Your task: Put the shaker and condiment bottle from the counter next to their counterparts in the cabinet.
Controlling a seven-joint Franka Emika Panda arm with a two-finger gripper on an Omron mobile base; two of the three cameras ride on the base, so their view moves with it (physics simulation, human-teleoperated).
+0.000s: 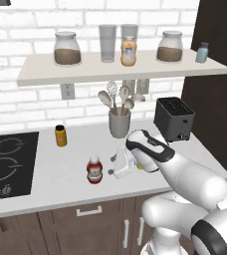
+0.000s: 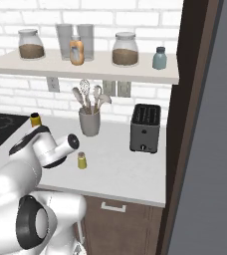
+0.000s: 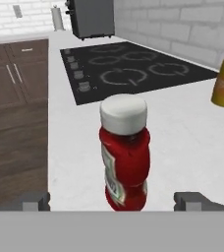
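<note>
The red condiment bottle (image 3: 125, 155) with its white cap stands upright on the counter (image 1: 75, 149), just ahead of my open gripper (image 3: 116, 202), one fingertip on each side of it. From the left base camera my gripper (image 1: 113, 171) reaches left toward the condiment bottle (image 1: 94, 169), a small gap apart. The yellow-green shaker (image 2: 81, 160) stands behind my hand, half hidden by the arm at the shaker (image 1: 139, 167). Up on the open wall shelf (image 1: 110, 72) stand the counterparts: the orange bottle (image 1: 129, 51) and the pale blue shaker (image 1: 201, 52).
A yellow-orange jar (image 1: 60, 135) stands near the black cooktop (image 1: 6, 164). A grey utensil holder (image 1: 119, 122) and a dark toaster (image 1: 173, 118) sit at the back. Two glass jars (image 1: 67, 49) and tumblers (image 1: 107, 43) share the shelf. A tall dark cabinet side (image 2: 185, 124) bounds the right.
</note>
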